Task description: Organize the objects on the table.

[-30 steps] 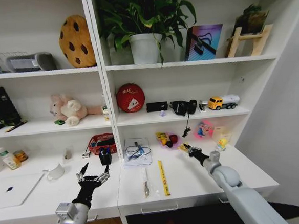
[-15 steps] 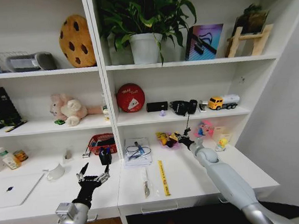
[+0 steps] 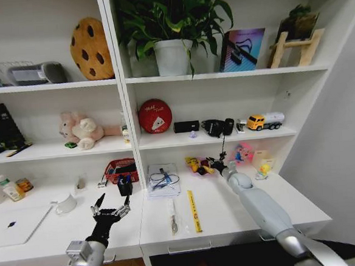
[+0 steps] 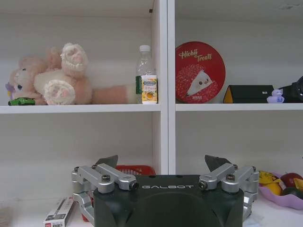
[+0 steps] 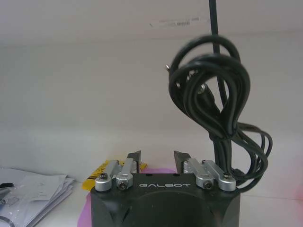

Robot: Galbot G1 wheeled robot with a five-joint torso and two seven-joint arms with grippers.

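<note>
Right claw [image 3: 217, 164], fingers parted and empty, reaches the shallow purple dish [image 3: 199, 170]; left claw [image 3: 111, 207] hovers released; yellow ruler [image 3: 194, 211] unsorted on the white counter [image 3: 232, 211].

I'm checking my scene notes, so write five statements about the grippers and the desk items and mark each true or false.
1. The right gripper is stretched toward the back of the table, near the purple dish. True.
2. The left gripper is shut on the white mug. False: it is open and holds nothing, apart from the mug.
3. The silver laptop lies closed on the table's left end. True.
4. The yellow ruler stands upright in the black pen cup. False: it lies flat on the table.
5. A coiled black cable hangs just beyond the right gripper's open fingers. True.
</note>
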